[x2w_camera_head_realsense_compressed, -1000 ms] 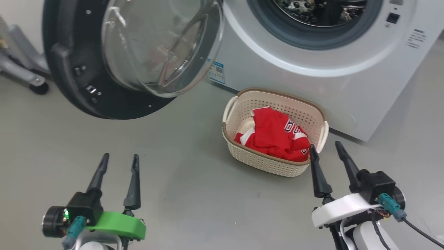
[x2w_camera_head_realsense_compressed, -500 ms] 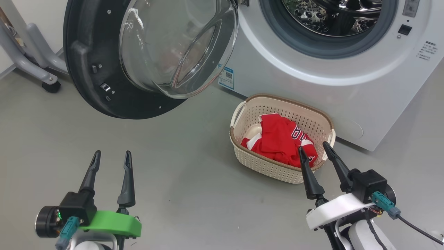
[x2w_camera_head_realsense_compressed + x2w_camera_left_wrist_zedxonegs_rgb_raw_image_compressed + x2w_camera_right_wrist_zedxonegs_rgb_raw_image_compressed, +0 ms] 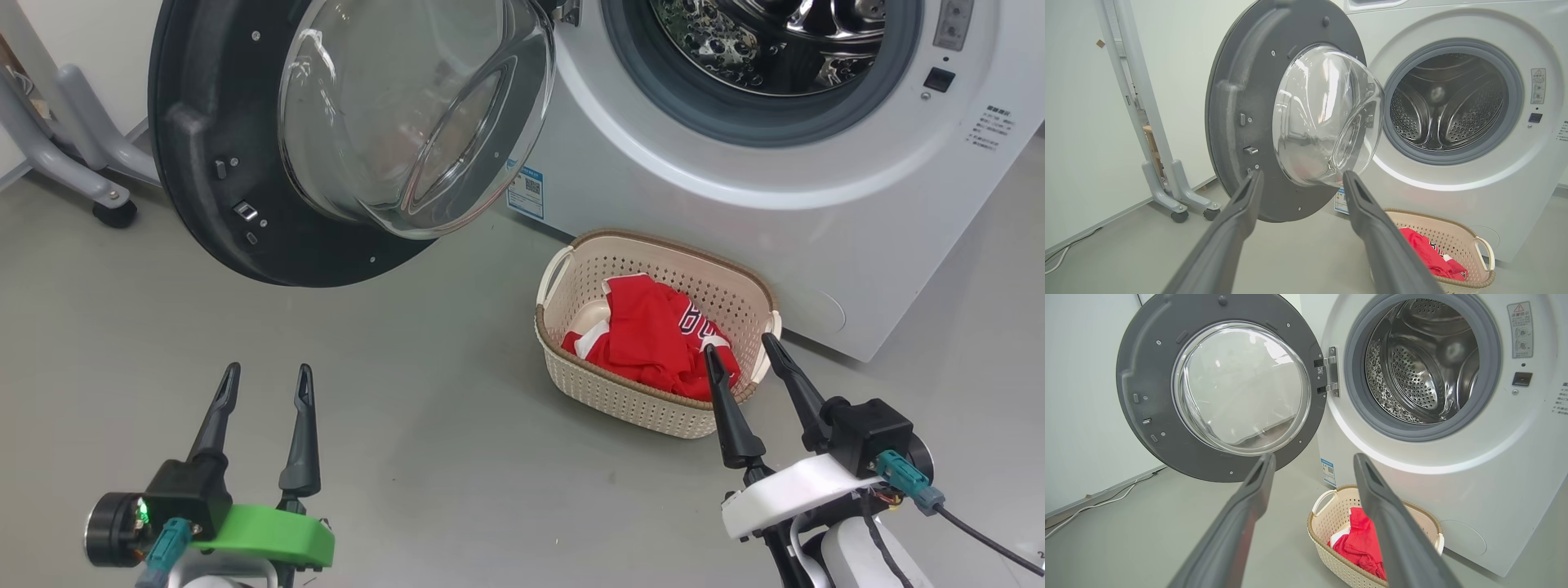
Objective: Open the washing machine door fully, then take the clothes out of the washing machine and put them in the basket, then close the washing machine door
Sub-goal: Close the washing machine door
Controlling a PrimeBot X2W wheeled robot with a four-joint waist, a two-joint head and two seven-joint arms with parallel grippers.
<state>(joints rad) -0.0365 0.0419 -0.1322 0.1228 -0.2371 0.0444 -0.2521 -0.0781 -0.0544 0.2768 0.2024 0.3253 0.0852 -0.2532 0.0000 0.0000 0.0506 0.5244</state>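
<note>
While the left end effector point(image 3: 268, 371) and right end effector point(image 3: 738, 343) gape empty, a right finger point(image 3: 723, 402) overlaps the clothes point(image 3: 645, 327).

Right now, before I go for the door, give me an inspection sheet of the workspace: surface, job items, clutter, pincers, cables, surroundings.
Surface: grey floor, bare and smooth.
Washing machine: drum looks empty.
Washing machine door: swung wide open to the left.
Basket: on the floor, close before the machine's front, below the opening.
Clothes: red jersey lying in the basket.
Clutter: nothing seen.
Left pincer: open, empty, above the floor.
Right pincer: open, empty, by the basket's near rim.
Cables: black cable off the right wrist; white cable at the foot of the wall.
Surroundings: grey wheeled stand left of the door.
</note>
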